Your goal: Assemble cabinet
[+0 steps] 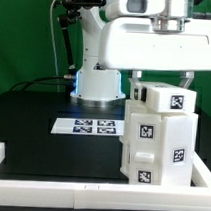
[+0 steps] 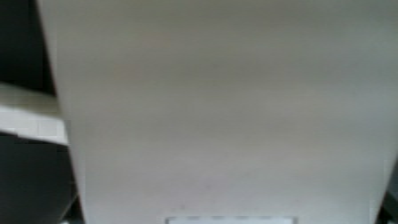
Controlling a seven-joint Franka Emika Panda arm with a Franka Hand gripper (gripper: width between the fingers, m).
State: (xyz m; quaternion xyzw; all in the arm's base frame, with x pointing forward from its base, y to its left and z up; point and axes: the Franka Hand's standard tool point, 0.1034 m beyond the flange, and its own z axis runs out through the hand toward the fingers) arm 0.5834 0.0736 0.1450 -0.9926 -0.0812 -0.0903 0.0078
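White rail running along near edge — cabinet standing just behind, right side; marker board lying left, table open there. Claw state — cannot tell.

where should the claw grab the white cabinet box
Probably the upper part of the upright white cabinet box with black marker tags, coming from above. It stands tall on the black table, its flat opposite side walls suiting a pinch. The claw itself is in view.

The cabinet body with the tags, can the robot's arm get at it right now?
Probably yes. The arm hangs right above the cabinet body, only the white tagged block between them, and the wrist view is filled with a white panel. The tool itself is in view.
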